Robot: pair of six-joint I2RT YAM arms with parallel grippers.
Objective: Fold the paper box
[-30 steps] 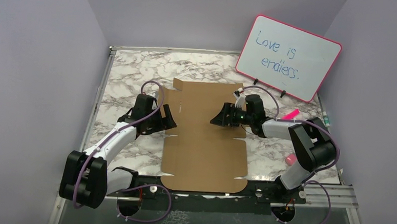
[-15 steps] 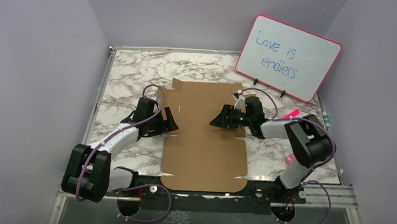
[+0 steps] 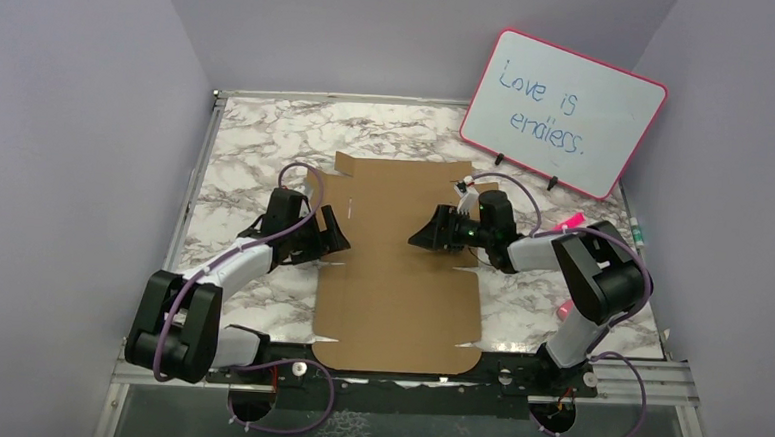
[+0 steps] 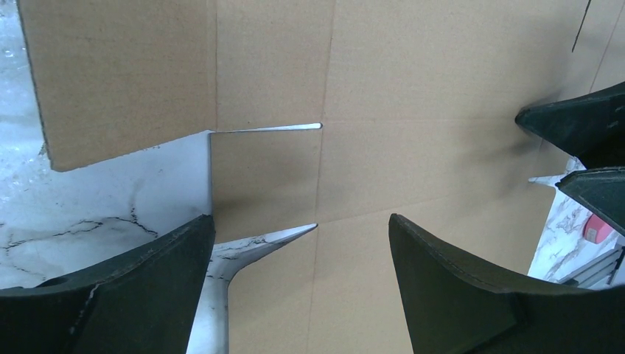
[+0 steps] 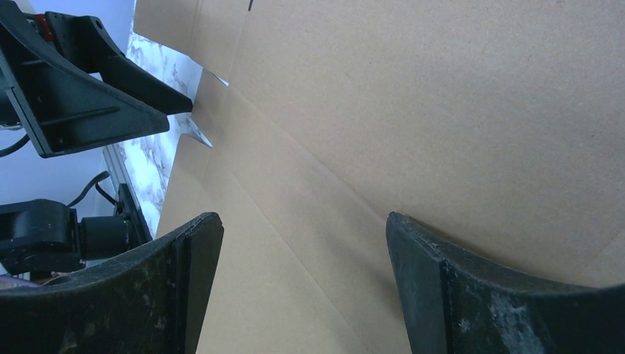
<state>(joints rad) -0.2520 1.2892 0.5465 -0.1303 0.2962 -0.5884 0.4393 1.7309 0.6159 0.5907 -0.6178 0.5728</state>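
Note:
The paper box (image 3: pixel 400 279) is a flat brown die-cut cardboard sheet with flaps and slits, lying on the marble table (image 3: pixel 257 142). My left gripper (image 3: pixel 334 241) is open, low over the sheet's left edge by a side flap and slit; the sheet fills its wrist view (image 4: pixel 413 110) between the spread fingers. My right gripper (image 3: pixel 421 234) is open, low over the sheet's right middle, pointing left. The right wrist view shows bare cardboard (image 5: pixel 413 110) between its spread fingers and the left gripper's fingers (image 5: pixel 103 88) opposite.
A pink-framed whiteboard (image 3: pixel 563 113) with blue writing stands at the back right. Pink items (image 3: pixel 565 310) lie on the table on either side of the right arm. Grey walls close in on three sides. A metal rail (image 3: pixel 636 377) runs along the near edge.
The left arm's base link has swung a little to the right, its gripper staying at the sheet's left edge. The right gripper and the sheet have barely moved.

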